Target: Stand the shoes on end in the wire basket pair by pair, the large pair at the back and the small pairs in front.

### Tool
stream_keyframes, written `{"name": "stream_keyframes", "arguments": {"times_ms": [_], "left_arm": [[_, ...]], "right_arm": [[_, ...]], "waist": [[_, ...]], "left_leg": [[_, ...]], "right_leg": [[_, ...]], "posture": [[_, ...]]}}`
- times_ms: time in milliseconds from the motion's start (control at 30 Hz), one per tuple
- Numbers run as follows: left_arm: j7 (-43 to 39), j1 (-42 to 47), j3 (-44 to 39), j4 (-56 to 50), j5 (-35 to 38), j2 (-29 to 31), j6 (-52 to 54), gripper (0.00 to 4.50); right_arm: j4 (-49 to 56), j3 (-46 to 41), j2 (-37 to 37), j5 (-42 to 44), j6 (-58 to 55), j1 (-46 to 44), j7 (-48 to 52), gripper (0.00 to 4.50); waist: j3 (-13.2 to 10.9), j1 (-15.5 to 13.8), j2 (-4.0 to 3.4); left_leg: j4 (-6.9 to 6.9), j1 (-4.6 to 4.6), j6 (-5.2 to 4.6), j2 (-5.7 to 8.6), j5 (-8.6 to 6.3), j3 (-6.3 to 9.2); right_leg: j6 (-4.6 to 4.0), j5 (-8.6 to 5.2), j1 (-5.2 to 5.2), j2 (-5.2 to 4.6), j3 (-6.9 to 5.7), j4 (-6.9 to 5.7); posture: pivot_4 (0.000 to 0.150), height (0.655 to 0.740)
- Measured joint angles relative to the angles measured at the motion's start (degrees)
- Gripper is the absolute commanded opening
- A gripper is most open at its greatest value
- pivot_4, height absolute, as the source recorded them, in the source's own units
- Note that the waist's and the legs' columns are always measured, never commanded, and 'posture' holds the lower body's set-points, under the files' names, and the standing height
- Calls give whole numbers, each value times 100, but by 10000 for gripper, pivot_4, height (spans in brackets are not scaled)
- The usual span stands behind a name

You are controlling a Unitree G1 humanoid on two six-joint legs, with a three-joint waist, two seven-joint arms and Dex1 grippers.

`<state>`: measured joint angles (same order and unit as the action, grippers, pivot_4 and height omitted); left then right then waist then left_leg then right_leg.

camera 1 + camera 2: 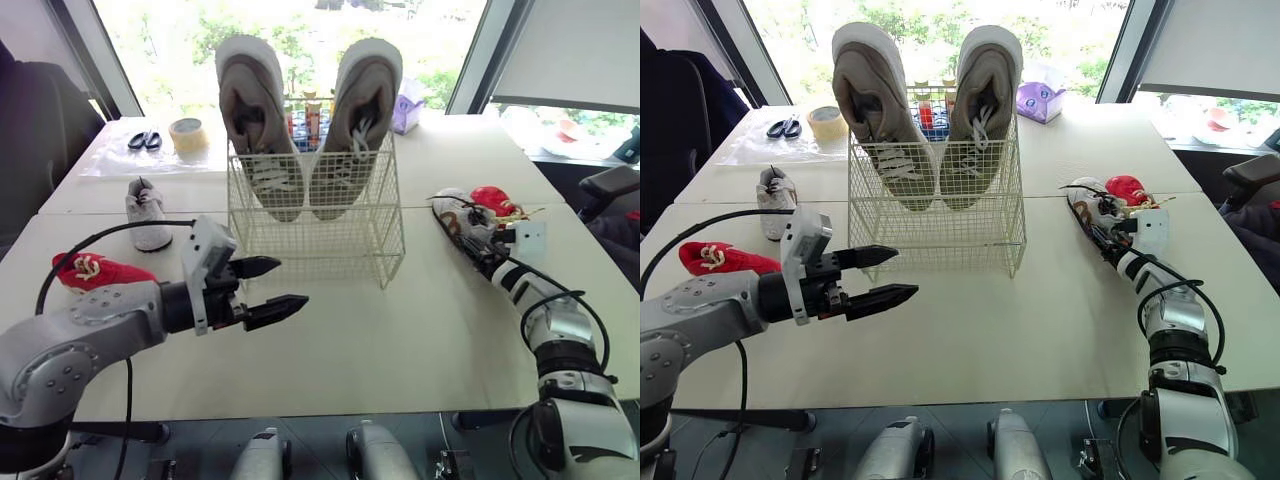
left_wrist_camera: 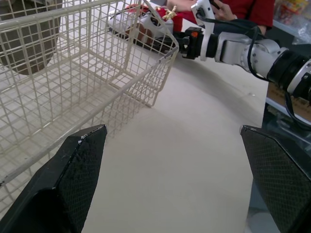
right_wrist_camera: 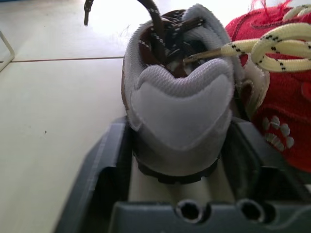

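Two large grey-beige sneakers [image 1: 258, 130] stand on end, toes down, at the back of the white wire basket [image 1: 320, 245]. My left gripper [image 1: 292, 282] hovers open in front of the basket's left corner, holding nothing. At the right, a small grey-brown shoe [image 3: 180, 111] lies on the table with its heel between the fingers [image 3: 109, 150] of my right gripper [image 1: 470, 235], which press on both sides. A small red shoe [image 1: 492, 198] lies right beside it. On the left lie a small white shoe [image 1: 147, 212] and another small red shoe [image 1: 95, 270].
Scissors [image 1: 145, 140] and a roll of tape [image 1: 187, 133] rest at the back left, and a purple tissue box [image 1: 407, 110] stands behind the basket. Bare table [image 1: 400, 340] stretches in front of the basket. The basket's front half holds nothing.
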<state>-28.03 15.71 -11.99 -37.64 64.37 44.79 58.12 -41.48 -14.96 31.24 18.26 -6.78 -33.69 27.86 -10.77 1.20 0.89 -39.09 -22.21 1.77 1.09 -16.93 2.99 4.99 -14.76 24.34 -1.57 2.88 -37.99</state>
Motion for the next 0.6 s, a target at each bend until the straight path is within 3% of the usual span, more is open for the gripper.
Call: {"name": "stream_keyframes", "arguments": {"times_ms": [100,233,333,500,600], "left_arm": [[103,39,6,64,-80,4,1,45000],[525,173,11,181,-261,66,126,45000],[796,690,-154,783,-307,134,195,45000],[16,1506,-830,2022,1130,273,572,45000],[-317,2016,-872,2661,1320,573,715,45000]], "right_arm": [[2,0,-22,-22,103,-11,-6,5354],[572,-32,-16,11,-32,210,-24,5354],[2130,-267,221,403,-798,628,-64,5354],[3895,-1073,1528,1043,-1829,40,-143,5354],[4226,-1257,2276,1222,-1979,-410,215,5354]], "waist": [[0,-2,0],[-3,-8,-5],[-18,-54,-39],[-20,-38,-49],[-17,-10,-42]], "left_leg": [[0,0,0,0,0,1],[0,-1,0,0,0,4],[-2,-15,0,6,0,13],[0,-19,-2,5,-1,10],[6,-14,-2,1,-1,10]], "right_leg": [[0,0,0,-1,0,0],[0,0,0,-2,0,0],[1,0,11,-4,-4,-3],[2,-1,16,-4,-13,4],[1,-2,12,2,-14,6]], "posture": [[1500,7400],[1500,7400],[1500,7400],[1500,7400],[1500,7400]]}}
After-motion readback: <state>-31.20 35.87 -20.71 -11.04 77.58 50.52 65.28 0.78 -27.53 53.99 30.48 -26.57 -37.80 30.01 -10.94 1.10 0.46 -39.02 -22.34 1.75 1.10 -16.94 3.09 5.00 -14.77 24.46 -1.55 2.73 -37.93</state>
